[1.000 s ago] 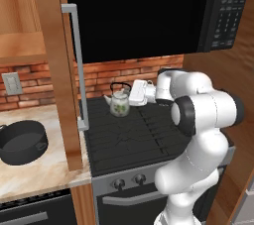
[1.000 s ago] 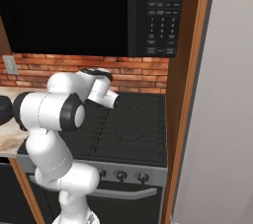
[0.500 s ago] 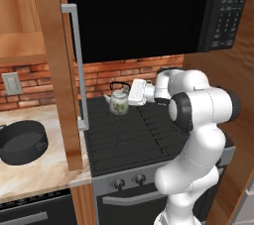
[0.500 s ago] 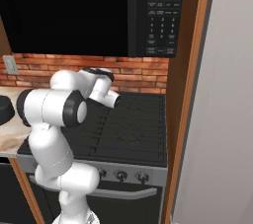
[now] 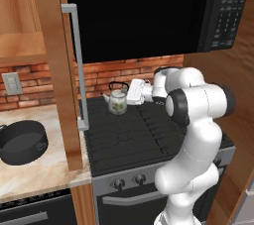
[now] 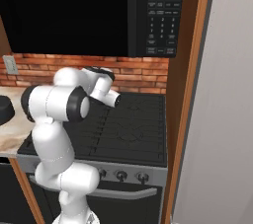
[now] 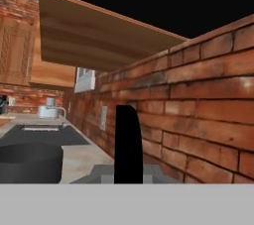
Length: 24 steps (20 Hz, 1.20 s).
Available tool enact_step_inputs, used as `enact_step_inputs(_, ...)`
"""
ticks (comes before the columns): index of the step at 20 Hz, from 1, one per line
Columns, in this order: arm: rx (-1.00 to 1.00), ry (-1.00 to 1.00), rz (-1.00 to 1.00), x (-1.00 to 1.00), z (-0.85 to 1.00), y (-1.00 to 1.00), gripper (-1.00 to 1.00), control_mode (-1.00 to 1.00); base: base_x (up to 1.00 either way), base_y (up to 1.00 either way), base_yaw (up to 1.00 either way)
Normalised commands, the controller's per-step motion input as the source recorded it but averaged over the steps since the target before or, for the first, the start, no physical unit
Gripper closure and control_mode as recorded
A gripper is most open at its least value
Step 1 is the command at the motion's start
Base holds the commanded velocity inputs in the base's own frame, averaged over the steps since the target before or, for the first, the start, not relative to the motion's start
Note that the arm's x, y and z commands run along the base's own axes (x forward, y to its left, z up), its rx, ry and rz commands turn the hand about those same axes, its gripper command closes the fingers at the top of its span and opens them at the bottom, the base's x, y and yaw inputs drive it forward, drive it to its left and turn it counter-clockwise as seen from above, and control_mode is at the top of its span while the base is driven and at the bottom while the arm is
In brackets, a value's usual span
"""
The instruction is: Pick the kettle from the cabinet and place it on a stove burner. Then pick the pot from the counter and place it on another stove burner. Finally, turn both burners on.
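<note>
Now, gripper (image 5: 130, 91): we see it level above the back left of the cooktop, jaws closed on the black arched handle of the kettle (image 5: 118, 102).
Kettle: we find it at the back left burner (image 5: 119, 115), close to the brick wall (image 5: 149, 74); whether its base touches the grate we cannot tell.
Pot (image 5: 22, 141): we see it on the counter (image 5: 44, 174), left of the stove, well apart from the kettle; the hand view shows its dark rim low at the left (image 7: 31, 162).
Cabinet door (image 5: 55, 65): we see it swung open, its edge and steel handle hanging over the seam between counter and cooktop, just left of the kettle.
Open room: we see bare grates across the front and right of the cooktop (image 6: 133, 129).
Right edge: we see a wooden side panel (image 6: 190, 85) closing in the stove.
Overhead: we see the black microwave (image 6: 99, 11) low above the arm.
</note>
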Motion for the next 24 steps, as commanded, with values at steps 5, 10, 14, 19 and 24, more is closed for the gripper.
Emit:
enact_step_inputs(5,0.0,0.0,0.0,0.21,-0.13,0.03,1.0,-1.0,0.0,0.0,0.0)
enact_step_inputs(10,0.0,0.0,0.0,0.2,-0.11,0.03,1.0,-1.0,0.0,0.0,0.0)
enact_step_inputs(14,0.0,0.0,0.0,0.19,-0.11,0.04,1.0,-1.0,0.0,0.0,0.0)
enact_step_inputs(19,0.0,0.0,0.0,0.2,-0.14,0.02,1.0,-1.0,0.0,0.0,0.0)
enact_step_inputs(24,0.0,0.0,0.0,0.07,-0.11,0.0,1.0,-1.0,0.0,0.0,0.0)
